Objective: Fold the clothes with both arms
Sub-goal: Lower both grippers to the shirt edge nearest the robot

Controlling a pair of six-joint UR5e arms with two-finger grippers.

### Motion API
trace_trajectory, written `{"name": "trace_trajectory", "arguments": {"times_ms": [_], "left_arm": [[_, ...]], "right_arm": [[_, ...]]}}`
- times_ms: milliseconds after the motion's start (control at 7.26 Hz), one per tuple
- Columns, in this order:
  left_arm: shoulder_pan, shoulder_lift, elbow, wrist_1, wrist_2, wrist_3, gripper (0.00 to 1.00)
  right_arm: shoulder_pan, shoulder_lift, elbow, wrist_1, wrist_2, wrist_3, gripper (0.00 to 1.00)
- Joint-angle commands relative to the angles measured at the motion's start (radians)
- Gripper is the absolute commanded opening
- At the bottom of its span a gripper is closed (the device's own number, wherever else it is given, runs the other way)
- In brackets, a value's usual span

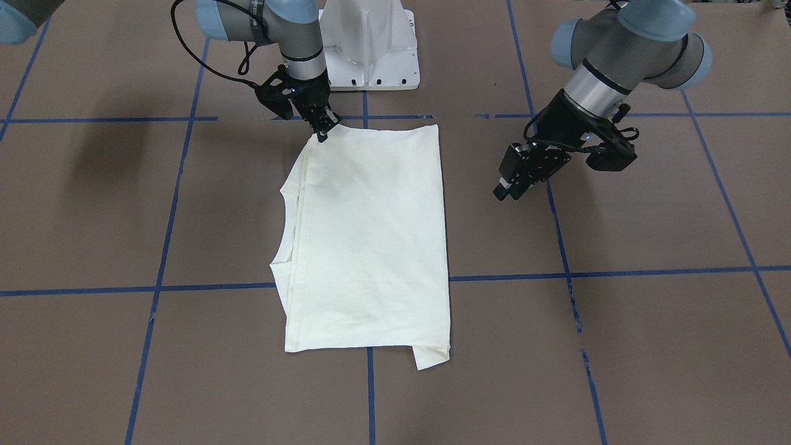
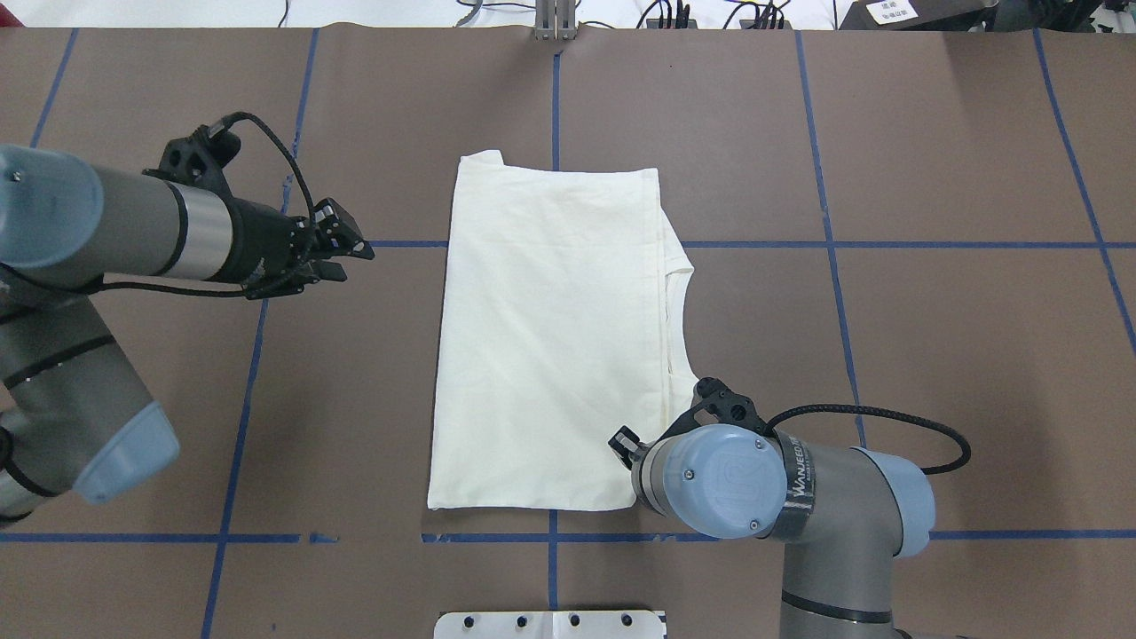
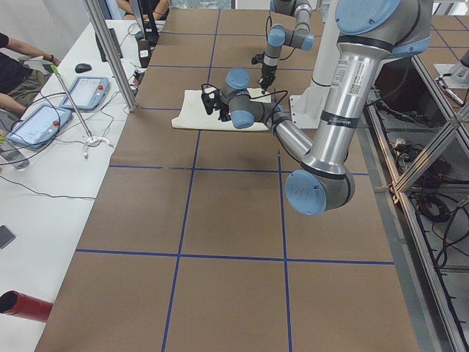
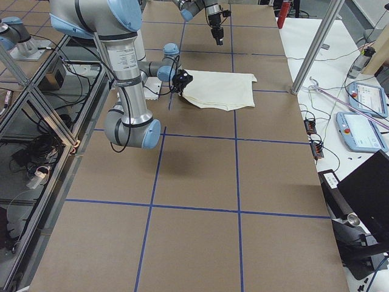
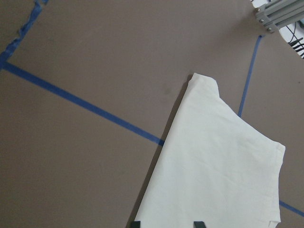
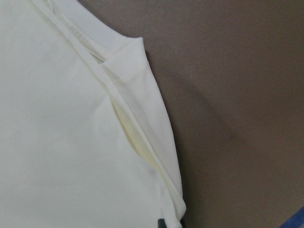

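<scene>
Cream T-shirt (image 2: 550,337), likely soft, light and floppy, lies folded plain-side up mid-bench (image 2: 887,355), best held at 2 corners; right gripper (image 1: 321,131) jaws seem pinched on its collar-side corner, left gripper (image 2: 355,264) jaws spread, well apart.

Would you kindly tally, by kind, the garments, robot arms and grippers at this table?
Garments: 1, the cream folded T-shirt
Silver-grey tube robot arms with light blue joint caps: 2, the left arm and the right arm
Black two-finger grippers: 2, the left gripper and the right gripper
Total: 5
</scene>
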Motion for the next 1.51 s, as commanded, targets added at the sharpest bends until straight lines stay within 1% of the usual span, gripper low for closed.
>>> {"name": "trace_trajectory", "arguments": {"times_ms": [0,138,413,551,826,1101,1239,1377], "left_arm": [[0.196,0.001,-0.069,0.134,0.132,-0.129,0.54],[0.274,0.001,-0.08,0.179,0.163,-0.175,0.56],[0.411,-0.001,-0.064,0.19,0.243,-0.239,0.58],[0.448,-0.006,-0.053,0.19,0.246,-0.243,0.58],[0.45,-0.009,-0.019,0.19,0.259,-0.241,0.58],[0.451,-0.013,-0.011,0.19,0.26,-0.241,0.57],[0.453,-0.013,-0.01,0.189,0.262,-0.243,0.53],[0.453,-0.027,0.001,0.189,0.263,-0.244,0.41]], "right_arm": [[-0.001,-0.007,0.004,0.0,0.001,-0.002,0.0],[-0.001,-0.009,0.004,0.0,0.001,-0.004,0.0],[-0.001,-0.009,0.004,0.0,-0.001,-0.01,0.0],[-0.001,-0.009,0.006,0.0,-0.003,-0.01,0.0],[-0.001,-0.009,0.003,0.0,-0.009,-0.01,0.0],[-0.001,-0.009,0.006,0.0,-0.009,-0.01,0.0],[-0.001,-0.007,0.009,0.0,-0.009,-0.01,0.0],[-0.001,-0.006,0.01,0.0,-0.007,-0.01,0.0]]}}
